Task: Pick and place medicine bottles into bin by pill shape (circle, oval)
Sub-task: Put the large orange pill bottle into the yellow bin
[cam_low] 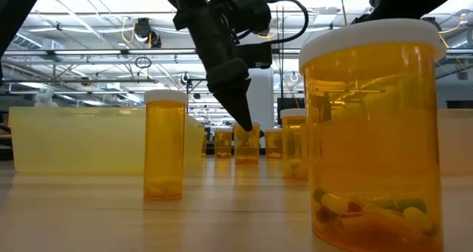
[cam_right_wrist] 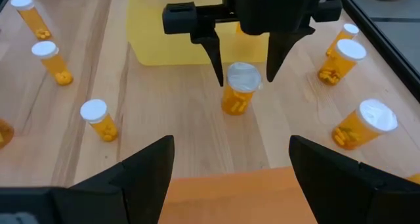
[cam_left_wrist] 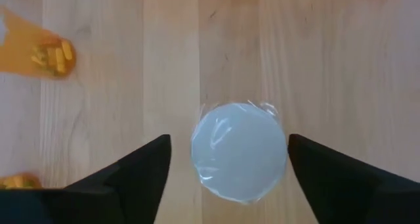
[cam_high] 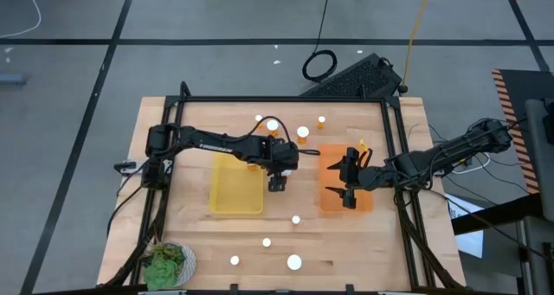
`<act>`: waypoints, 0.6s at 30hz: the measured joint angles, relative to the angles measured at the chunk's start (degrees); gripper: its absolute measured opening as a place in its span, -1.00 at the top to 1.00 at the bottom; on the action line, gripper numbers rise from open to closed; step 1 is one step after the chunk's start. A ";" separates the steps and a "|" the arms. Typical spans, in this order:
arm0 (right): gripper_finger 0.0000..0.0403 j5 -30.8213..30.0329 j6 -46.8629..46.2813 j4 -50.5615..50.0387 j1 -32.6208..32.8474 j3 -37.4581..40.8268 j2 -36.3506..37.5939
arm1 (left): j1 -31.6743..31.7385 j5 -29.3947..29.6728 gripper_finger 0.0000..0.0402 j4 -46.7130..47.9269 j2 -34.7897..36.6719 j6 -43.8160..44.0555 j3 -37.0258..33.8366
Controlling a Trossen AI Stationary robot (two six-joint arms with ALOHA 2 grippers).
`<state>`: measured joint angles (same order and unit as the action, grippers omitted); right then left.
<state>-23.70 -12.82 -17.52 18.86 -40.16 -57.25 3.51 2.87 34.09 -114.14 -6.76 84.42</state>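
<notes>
grey floor (cam_high: 216, 18), black tape lines (cam_high: 260, 41)

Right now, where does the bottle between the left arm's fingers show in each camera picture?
High: hidden beneath the left gripper.
Low: bottle, centre background.
Left wrist: its cap, between the fingers.
Right wrist: before the yellow tray.
Shared landmark: those left fingers flanking it.

A wooden table (cam_high: 182, 226) carries pill bottles (cam_high: 294, 262), two trays (cam_high: 235, 187), a potted plant.
</notes>
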 joint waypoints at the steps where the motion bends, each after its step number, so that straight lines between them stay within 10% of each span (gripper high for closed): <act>1: -0.47 0.00 0.00 0.00 0.00 0.00 0.00 | 0.00 -0.02 -0.43 -0.32 -0.18 0.00 0.00; 18: -0.47 -0.02 0.02 -0.11 0.01 -0.02 0.00 | -0.69 -2.84 -0.11 -0.77 -0.64 1.29 -0.04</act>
<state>-23.72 -12.80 -17.63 18.87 -40.18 -57.25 2.82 0.03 33.32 -114.78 -5.48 84.38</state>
